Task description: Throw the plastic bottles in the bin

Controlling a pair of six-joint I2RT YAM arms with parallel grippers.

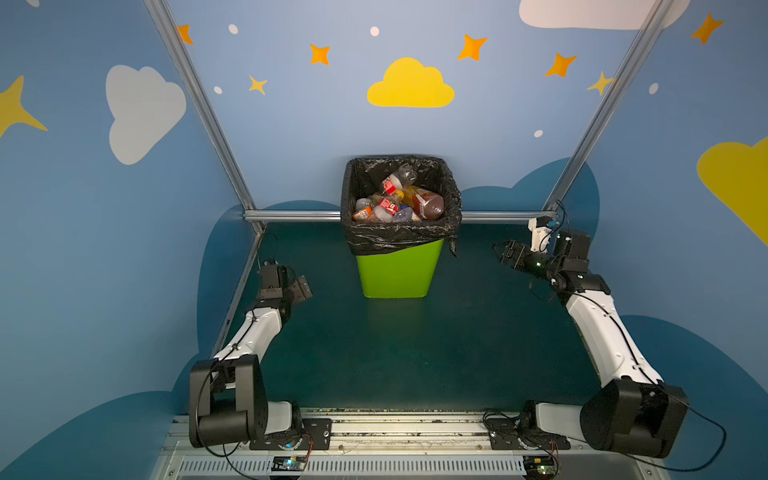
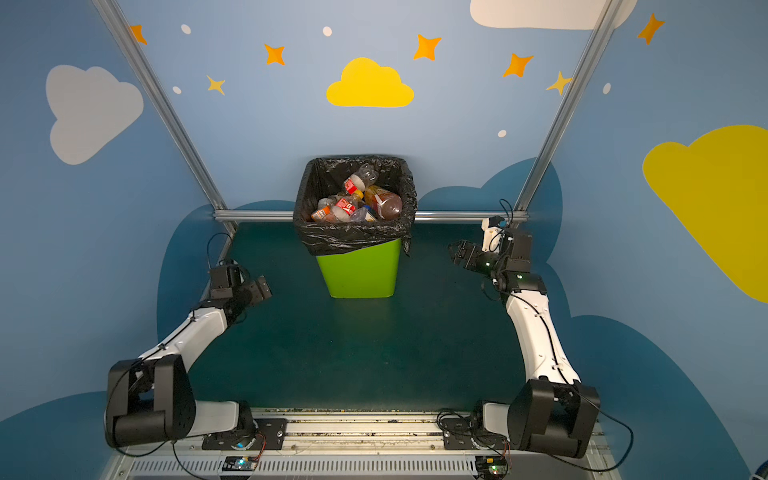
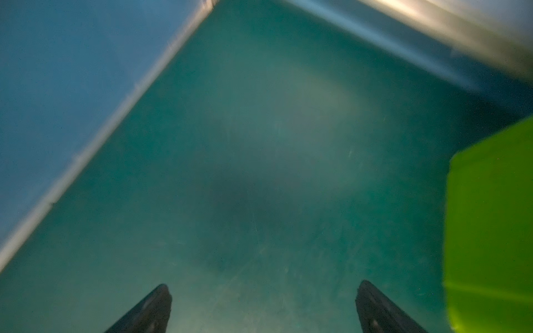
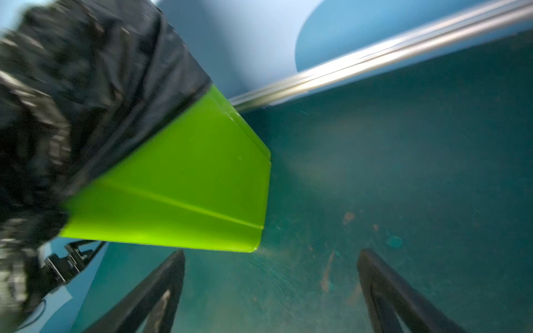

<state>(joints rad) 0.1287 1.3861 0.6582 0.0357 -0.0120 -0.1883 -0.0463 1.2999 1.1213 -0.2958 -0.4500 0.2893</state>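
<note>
The green bin (image 2: 360,272) at centre frame holds heaped bottles (image 2: 347,205); the left gripper (image 2: 262,286) and right gripper (image 2: 455,251) hover either side.

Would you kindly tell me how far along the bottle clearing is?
Done: plastic bottles are piled in the lime-green bin. In hand: nothing; the left gripper and right gripper are open and empty. Left: seemingly nothing; no bottle shows on the table.

The dark teal table (image 1: 386,357) lay flat under my arms, scuffed, with fine scratches across it. There, the green bin (image 1: 395,272) stood upright on it at the far middle, near the silver rail (image 1: 291,215) along the back edge. Close to the bin's foot, a few orange-brown marks (image 4: 348,216) dotted the surface.
</note>
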